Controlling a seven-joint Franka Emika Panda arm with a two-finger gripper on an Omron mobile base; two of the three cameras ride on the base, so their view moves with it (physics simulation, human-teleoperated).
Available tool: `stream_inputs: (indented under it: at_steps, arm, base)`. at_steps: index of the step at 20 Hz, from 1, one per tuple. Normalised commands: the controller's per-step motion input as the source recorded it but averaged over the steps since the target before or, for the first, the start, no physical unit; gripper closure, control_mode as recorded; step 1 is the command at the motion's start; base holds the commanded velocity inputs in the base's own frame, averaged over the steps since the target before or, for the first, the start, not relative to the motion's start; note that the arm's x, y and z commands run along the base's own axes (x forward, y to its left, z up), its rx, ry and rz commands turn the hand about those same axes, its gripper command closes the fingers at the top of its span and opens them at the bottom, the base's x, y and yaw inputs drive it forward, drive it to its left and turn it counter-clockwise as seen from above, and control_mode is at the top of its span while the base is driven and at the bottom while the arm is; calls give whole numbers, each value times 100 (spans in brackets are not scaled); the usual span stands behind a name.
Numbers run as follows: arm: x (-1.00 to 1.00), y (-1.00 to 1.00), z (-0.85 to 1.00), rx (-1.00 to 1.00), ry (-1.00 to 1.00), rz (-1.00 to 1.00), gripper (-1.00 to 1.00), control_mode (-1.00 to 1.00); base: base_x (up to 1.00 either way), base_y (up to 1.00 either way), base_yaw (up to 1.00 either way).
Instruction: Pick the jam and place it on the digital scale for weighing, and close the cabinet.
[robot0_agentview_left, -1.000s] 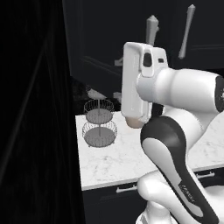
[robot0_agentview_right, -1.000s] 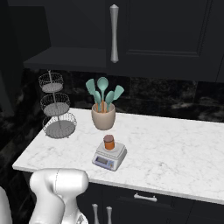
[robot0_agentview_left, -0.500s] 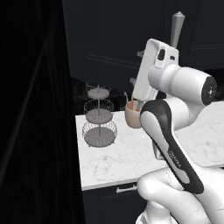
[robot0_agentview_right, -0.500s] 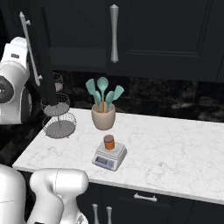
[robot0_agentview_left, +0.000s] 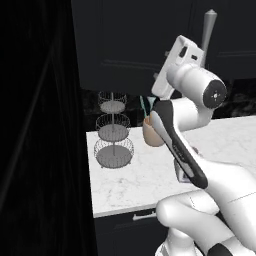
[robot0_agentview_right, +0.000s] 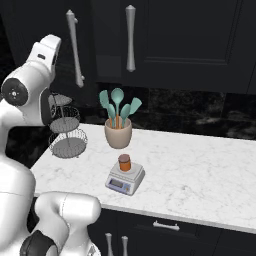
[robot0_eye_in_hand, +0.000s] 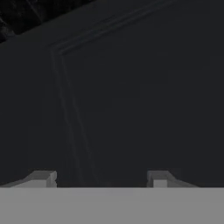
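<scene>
Already the small orange jam jar sat on the flat grey digital scale, lower centre. I had my gripper, fingers spread and empty, facing the black cabinet door panel at upper left, close ahead.

The table looked like polished white marble with faint grey veining. The cabinet doors were a matt black, smooth, with a shallow routed panel line, and their bar handles had a brushed light-grey metal look. The digital scale showed a silvery platform over pale grey plastic. The jam looked glossy orange under a darker lid. The tiered basket stand was thin wire mesh. The utensil cup read as matt beige ceramic.
</scene>
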Motion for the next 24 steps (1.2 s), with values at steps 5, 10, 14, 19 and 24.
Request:
stream_inputs:
  at_steps: [5, 10, 14, 19, 24]
  arm:
    - [100, -35, -9, 6, 2, -15, -100, -100]
    - [100, -22, -16, 2, 5, 0, -100, -100]
    - [100, -31, -20, 1, 1, 7, -100, -100]
    - [100, -35, -25, 1, 0, 8, -100, -100]
    - [86, -23, -59, 0, 0, 10, -100, -100]
  base:
    - [0, 0, 0]
    - [0, 0, 0]
    - [0, 0, 0]
    - [0, 0, 0]
    - [0, 0, 0]
